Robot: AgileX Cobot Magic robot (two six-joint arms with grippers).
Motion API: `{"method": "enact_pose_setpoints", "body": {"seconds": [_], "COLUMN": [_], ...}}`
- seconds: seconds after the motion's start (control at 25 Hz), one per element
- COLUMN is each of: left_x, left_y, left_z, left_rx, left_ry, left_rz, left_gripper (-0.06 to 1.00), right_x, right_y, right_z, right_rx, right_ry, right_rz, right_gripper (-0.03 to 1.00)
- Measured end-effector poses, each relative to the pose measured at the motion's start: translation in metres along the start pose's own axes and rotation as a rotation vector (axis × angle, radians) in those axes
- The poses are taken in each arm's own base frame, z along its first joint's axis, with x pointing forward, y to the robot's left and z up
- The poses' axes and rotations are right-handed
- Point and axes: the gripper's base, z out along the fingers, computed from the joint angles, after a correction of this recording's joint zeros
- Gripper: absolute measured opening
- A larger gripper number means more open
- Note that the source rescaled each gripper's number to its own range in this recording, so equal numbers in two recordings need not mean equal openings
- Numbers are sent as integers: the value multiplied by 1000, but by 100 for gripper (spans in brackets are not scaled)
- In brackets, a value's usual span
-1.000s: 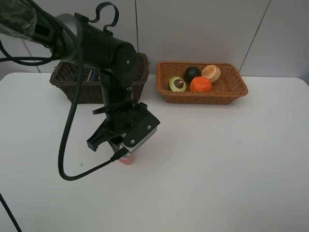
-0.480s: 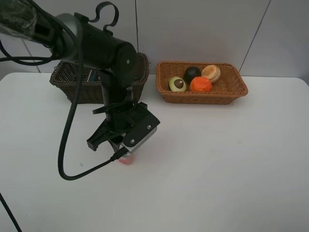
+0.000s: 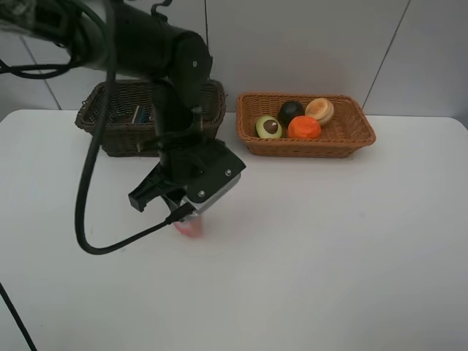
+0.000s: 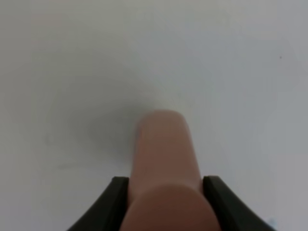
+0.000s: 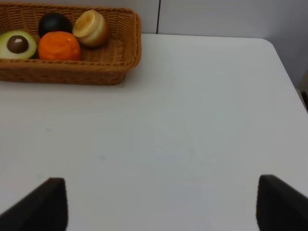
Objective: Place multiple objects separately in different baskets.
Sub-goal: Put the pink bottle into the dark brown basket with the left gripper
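Exterior high view, with both wrist views. The left arm's fingers are clenched on the pink bottle, one dark finger on each flank of its body. Compared with the two earlier frames, the left arm has swung its upper links back toward the rear left corner of the desk and the gripper has risen slightly; the bottle's pink end now shows below the gripper, apparently just clear of the desk near the middle of its left half. This suggests the lift has begun and the carry to the dark brown basket at the rear left comes next. The light basket at the rear centre-right already holds the avocado half, mangosteen, orange and tan fruit. The right arm's fingers stand released, holding nothing.
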Motion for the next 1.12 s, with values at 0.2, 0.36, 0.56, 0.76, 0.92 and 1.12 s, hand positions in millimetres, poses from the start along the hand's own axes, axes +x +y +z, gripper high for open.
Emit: {"method": "enact_pose_setpoints", "body": {"seconds": [0.2, 0.36, 0.56, 0.76, 0.92, 1.12], "left_x": [7, 27, 61, 101, 135, 171], "left_y": [9, 20, 29, 36, 38, 43], "left_z": [-69, -110, -141, -154, -154, -130], "left_rx": [-153, -282, -447, -641, -731, -707], "left_ry": [35, 63, 63, 7, -91, -179], "left_rz": [-42, -178, -416, -766, -1098, -1499], "left_gripper": [2, 2, 2, 2, 2, 2], "right_x": [0, 0, 0, 0, 0, 0], "right_y": [0, 0, 0, 0, 0, 0], "right_z": [0, 0, 0, 0, 0, 0], "right_rx": [0, 0, 0, 0, 0, 0], "right_ry": [0, 0, 0, 0, 0, 0], "right_rz": [0, 0, 0, 0, 0, 0], "right_gripper": [99, 99, 99, 99, 99, 99]}}
